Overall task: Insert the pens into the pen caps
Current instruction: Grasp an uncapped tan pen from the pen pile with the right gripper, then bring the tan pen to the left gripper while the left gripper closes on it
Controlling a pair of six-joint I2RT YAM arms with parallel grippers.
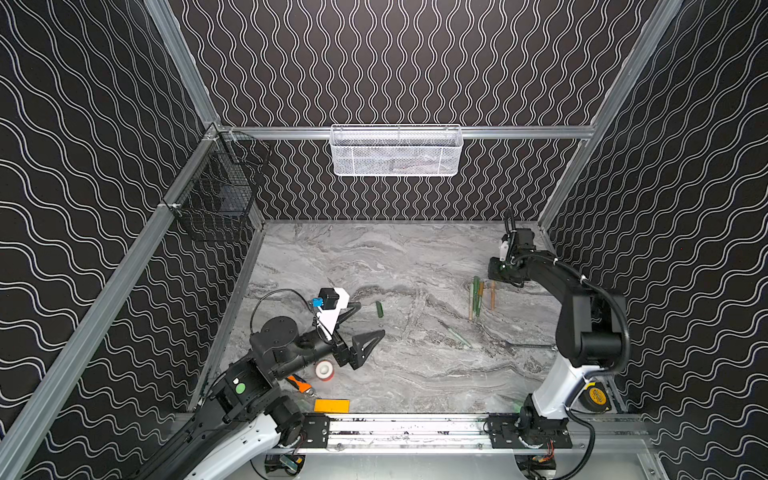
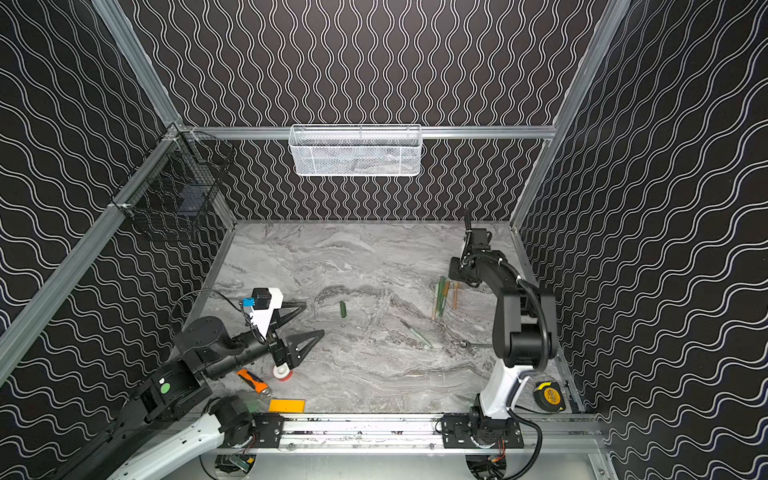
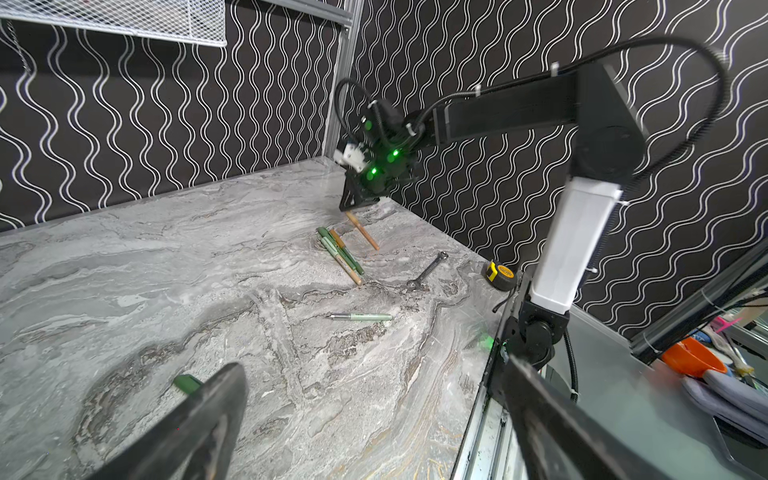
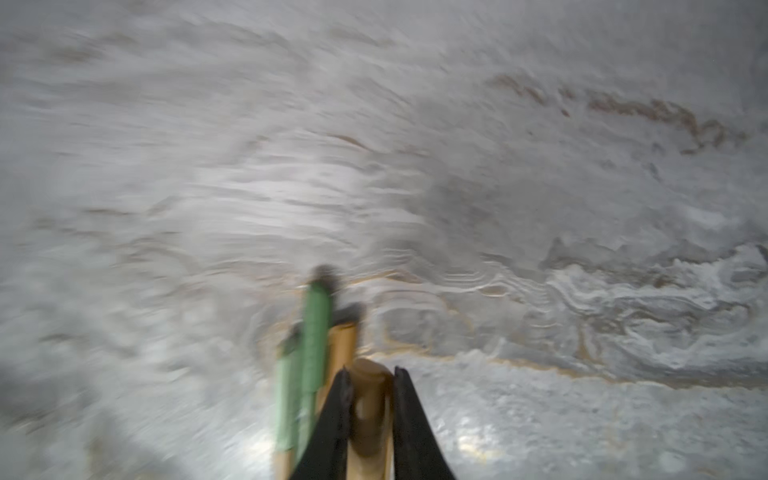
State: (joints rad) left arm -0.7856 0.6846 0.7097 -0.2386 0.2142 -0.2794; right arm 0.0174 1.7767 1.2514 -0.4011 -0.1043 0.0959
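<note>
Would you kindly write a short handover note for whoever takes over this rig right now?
The left gripper is open and holds nothing. It hovers near the loose dark green cap.
The right gripper is shut on the tan pen, beside the pen cluster on the right side.
The pale green pen lies alone with its bare tip showing, so it is uncapped.
Done: the cluster pens look capped, but I cannot confirm it.
Left: join the pale green pen and the dark green cap, and check whether the tan pen has a cap.
</note>
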